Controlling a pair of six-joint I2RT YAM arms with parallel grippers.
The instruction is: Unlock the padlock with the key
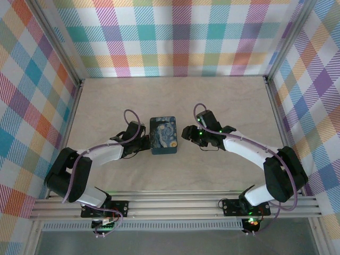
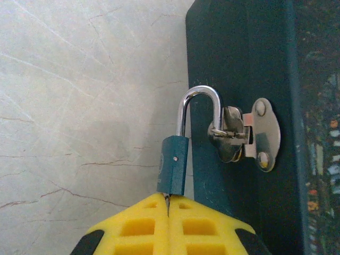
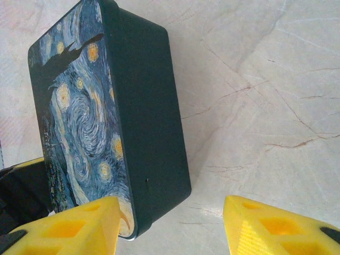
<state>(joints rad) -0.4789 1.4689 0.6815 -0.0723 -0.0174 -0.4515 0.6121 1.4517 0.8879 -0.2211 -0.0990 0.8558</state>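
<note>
Padlock [image 2: 174, 164] hangs from the hasp [image 2: 256, 135] on the box [image 2: 239, 69], straight ahead of the left gripper [image 2: 168, 211] and lengthwise in line with it. Its jaws pinch shut on the key [image 2: 167, 200] at the lock's base (right gripper [image 3: 171, 220] half-spread, empty, opposite).

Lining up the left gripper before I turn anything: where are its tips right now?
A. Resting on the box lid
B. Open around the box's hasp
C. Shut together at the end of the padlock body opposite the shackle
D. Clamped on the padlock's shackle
C: the left wrist view shows the left gripper shut, tips meeting right at the padlock body's end, away from the hasp.
</note>
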